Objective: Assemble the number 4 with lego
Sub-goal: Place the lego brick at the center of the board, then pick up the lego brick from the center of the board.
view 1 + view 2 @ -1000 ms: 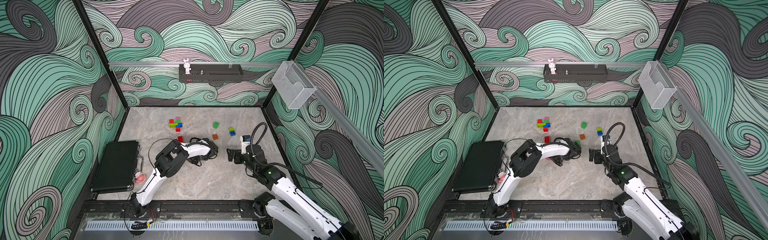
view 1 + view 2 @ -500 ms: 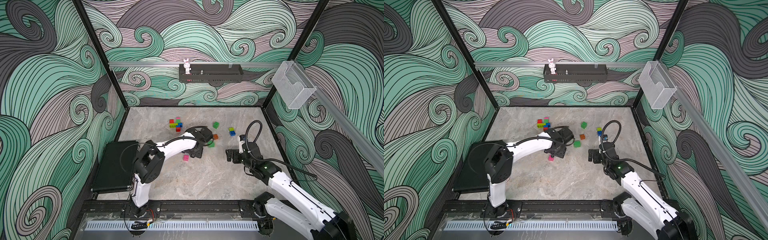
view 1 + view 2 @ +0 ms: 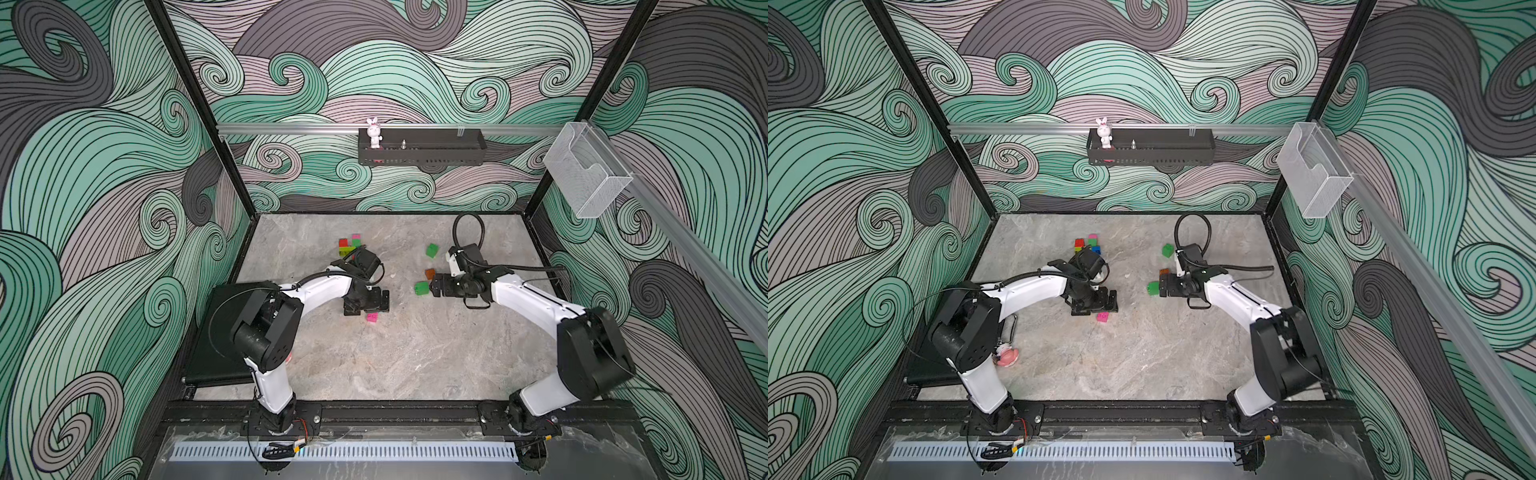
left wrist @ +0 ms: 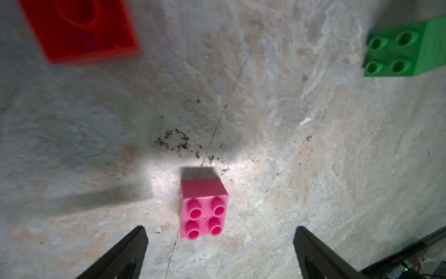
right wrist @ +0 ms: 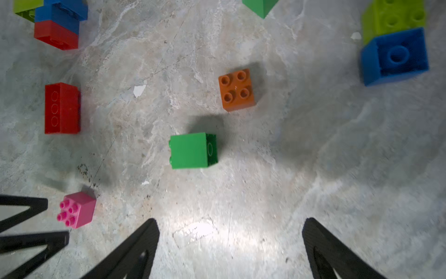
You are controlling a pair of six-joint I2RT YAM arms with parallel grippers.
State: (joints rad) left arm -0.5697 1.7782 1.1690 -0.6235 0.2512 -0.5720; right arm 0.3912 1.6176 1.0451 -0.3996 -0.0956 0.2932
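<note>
Quick update from the remote desk: the left gripper (image 4: 220, 230) just let go. Its fingers went from pinched to wide apart inside the last sec, and the pink brick (image 4: 204, 212), mostly hidden by the arm a sec ago, sits on the table (image 3: 395, 365). That's just below centre of frame in both top views, right in front of the spread fingers and not touching them afaict. So imo one piece is dropped at the build spot, but nothing's joined yet and the 4 is barely begun. The right gripper (image 5: 231, 221) is wide open and empty too, its nose just beside the green brick (image 3: 422, 288) lying on its side a bit right of centre, prob my next pick. Count, best I can do:

- pink: 2 (this one + one in the pile (image 3: 349, 245) above centre)
- red bricks (image 5: 62, 108): 3
- blue bricks (image 5: 395, 56): 2 at least
- lime bricks (image 5: 393, 17): 2
- orange brick (image 5: 237, 89): 1
- green: 2 loose, maybe a 3rd in the pile, too small to tell

Approx a dozen total.
</note>
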